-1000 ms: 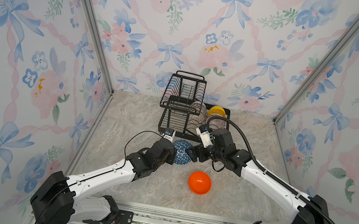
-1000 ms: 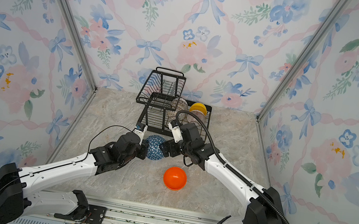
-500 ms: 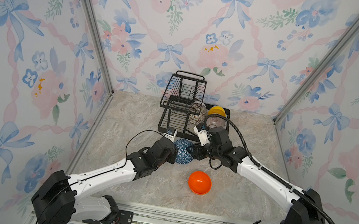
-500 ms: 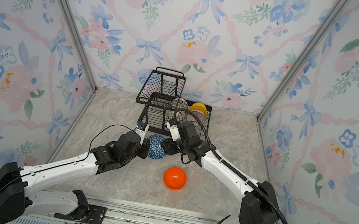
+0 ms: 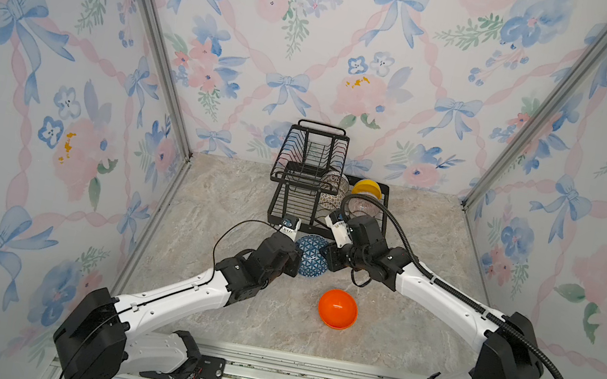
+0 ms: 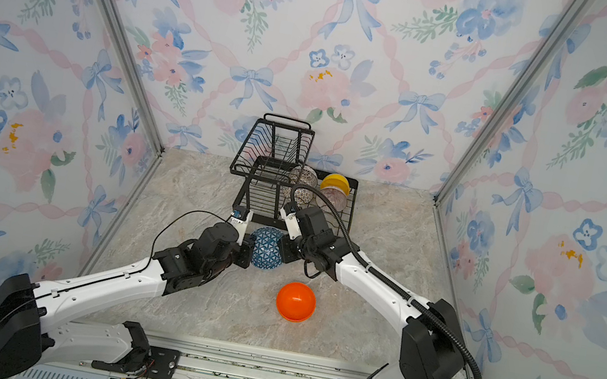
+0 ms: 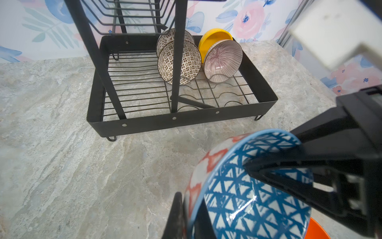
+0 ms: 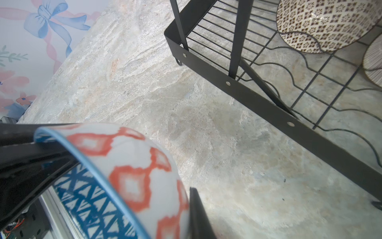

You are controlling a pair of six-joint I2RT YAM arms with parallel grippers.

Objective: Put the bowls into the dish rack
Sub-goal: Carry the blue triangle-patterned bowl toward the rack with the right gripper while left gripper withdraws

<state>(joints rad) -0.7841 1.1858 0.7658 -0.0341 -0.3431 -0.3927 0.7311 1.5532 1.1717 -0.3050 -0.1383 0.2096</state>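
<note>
Left gripper point(image 7: 189, 201) was clamped on the rim of the blue bowl point(image 5: 310, 258), one finger inside and one on the outer wall. Right gripper point(image 5: 326, 254) had the opposite rim. Its fingers point(image 7: 289, 165) straddled the wall and were closed on it, so both arms held the same bowl.

The bowl was tipped on edge, inside facing the camera in both top views (outside is white with red diamonds, seen only from the wrists). It sat mid-frame, just below the dish rack point(image 7: 186, 122) front wall. Couldn't tell whether it touched the table point(image 5: 227, 206).

Orange bowl point(image 5: 337, 309) was on the table, below and slightly right of the blue one, apart from it and from both grippers.

The rack was at upper centre, against the back wall. Four bowls stood on edge in the right part of its lower tray:
- two patterned white bowls point(image 7: 179, 62), nested one behind the other
- a pinkish ribbed bowl point(image 7: 223, 60) just to their right
- a yellow bowl point(image 7: 213, 36) behind the ribbed one, touching it

The raised tier point(image 5: 310, 154) held no bowls.
</note>
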